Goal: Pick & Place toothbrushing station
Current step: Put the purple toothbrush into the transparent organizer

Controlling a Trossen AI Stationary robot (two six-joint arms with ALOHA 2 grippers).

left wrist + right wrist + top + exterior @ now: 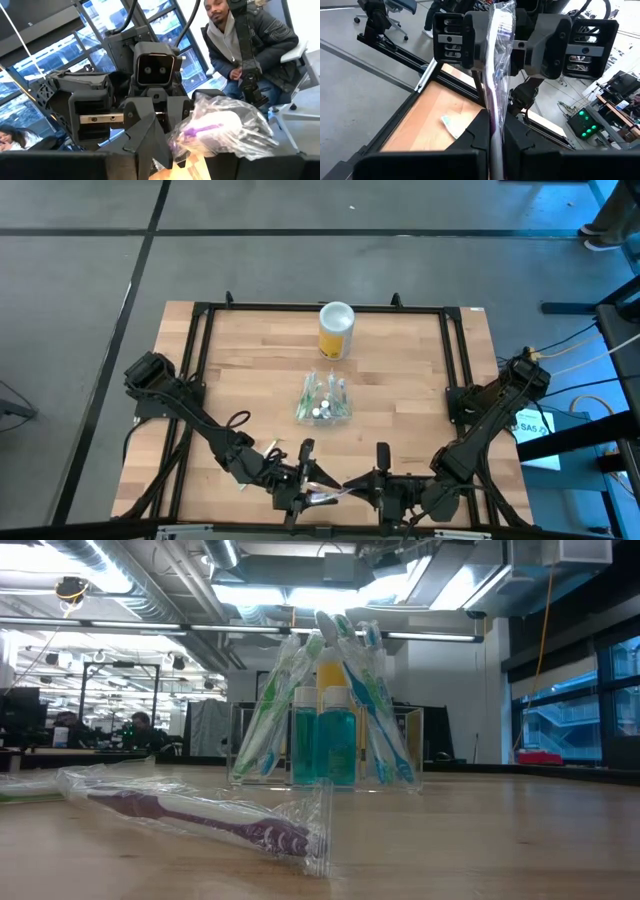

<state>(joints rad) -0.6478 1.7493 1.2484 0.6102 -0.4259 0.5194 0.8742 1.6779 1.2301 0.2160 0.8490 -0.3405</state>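
Clear station (325, 399) sits mid-table from above, well apart from both grippers at the near edge. Level view: bagged brush (205, 817) lies before it. Wrist views: right gripper (492, 131) pinches the bag; left gripper (496, 50) is still partly open beside it.

Glossy crinkled plastic wrapper (200, 810), wooden table (260, 380)
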